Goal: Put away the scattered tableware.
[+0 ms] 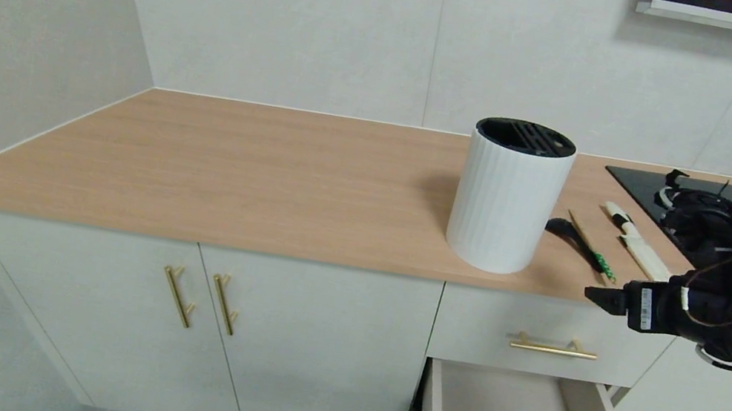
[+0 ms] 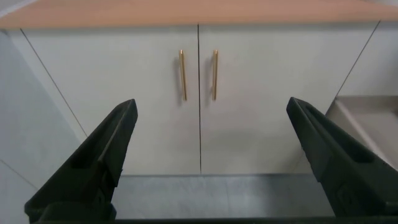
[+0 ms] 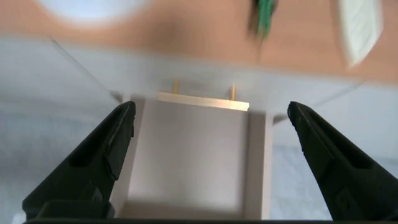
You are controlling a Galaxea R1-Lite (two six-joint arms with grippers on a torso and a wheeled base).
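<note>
Where it nears holder [image 1: 508,204], ladle [image 1: 560,227] (black) indistinct

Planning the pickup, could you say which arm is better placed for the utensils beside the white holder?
Likely right: the right hand sits at the counter edge near the utensils; the left hand faces cabinet doors.

We can read no text, number or sign on anything here. The one printed thing we find is a small white label [image 1: 645,309] stuck on the body of the right gripper [image 1: 600,297]. Its dark marks are too small for us to make out.
</note>
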